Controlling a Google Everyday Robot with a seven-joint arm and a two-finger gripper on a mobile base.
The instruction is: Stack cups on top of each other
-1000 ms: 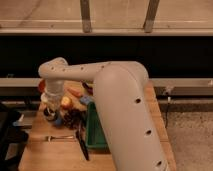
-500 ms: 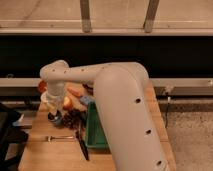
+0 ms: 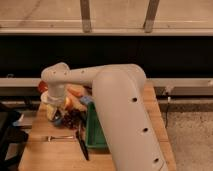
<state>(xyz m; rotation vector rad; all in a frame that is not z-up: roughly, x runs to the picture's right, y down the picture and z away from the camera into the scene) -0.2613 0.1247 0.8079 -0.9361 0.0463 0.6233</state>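
Observation:
My gripper (image 3: 54,114) hangs from the wrist at the left end of the wooden table (image 3: 50,152), with its jaws wide and low over the table. A cream-white cup (image 3: 48,101) shows right at the gripper, partly covered by it; whether they touch I cannot tell. A small light-blue cup (image 3: 88,100) sits to the right, against the big arm. Just right of the gripper lies a dark shiny patch (image 3: 70,119), too blurred to name as a cup.
A red-orange bowl (image 3: 43,86) peeks out behind the wrist, and orange items (image 3: 75,93) lie beside it. A green bin (image 3: 94,131) stands right of the gripper. A fork (image 3: 59,137) and a dark utensil (image 3: 82,146) lie in front. The arm hides the table's right half.
The wrist and gripper have sunk a little toward the table over the cream-white cup. The other things have not moved.

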